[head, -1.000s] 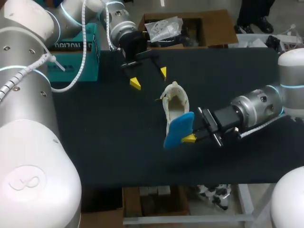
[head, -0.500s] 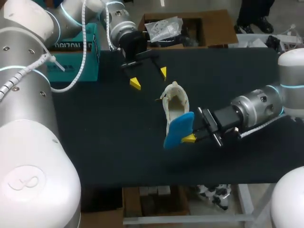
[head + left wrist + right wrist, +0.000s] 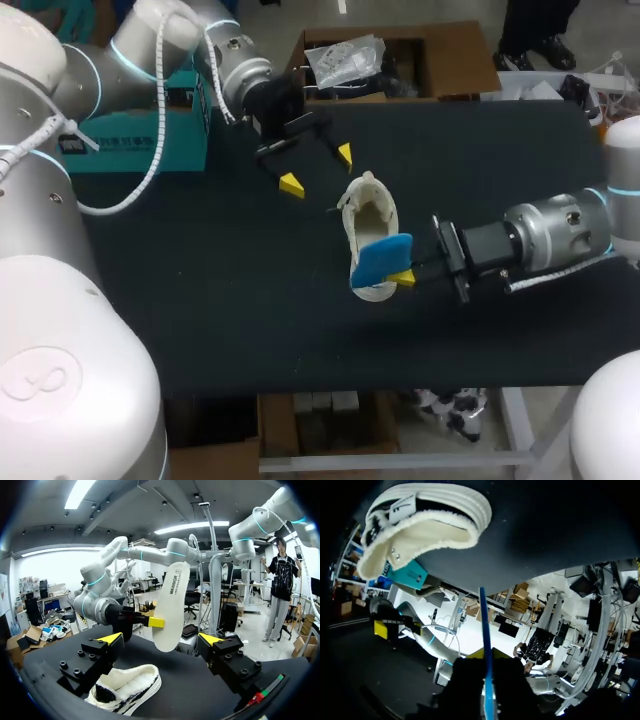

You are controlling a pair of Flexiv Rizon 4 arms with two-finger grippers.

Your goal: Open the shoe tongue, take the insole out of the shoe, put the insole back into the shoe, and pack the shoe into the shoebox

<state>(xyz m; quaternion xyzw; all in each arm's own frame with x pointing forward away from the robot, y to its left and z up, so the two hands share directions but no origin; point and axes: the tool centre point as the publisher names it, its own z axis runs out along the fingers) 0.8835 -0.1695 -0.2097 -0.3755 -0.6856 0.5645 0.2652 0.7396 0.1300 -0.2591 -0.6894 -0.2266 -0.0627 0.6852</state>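
While right hand (image 3: 402, 277) pinched blue insole (image 3: 381, 260) just above white shoe (image 3: 370, 215) mid tabletop (image 3: 250, 300), left hand (image 3: 318, 168) hung open, far left of shoe; insole out, reinsertion and boxing seemingly undone.

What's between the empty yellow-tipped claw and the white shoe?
Nothing but bare black table, seen in the head view, separates the left gripper from the shoe.
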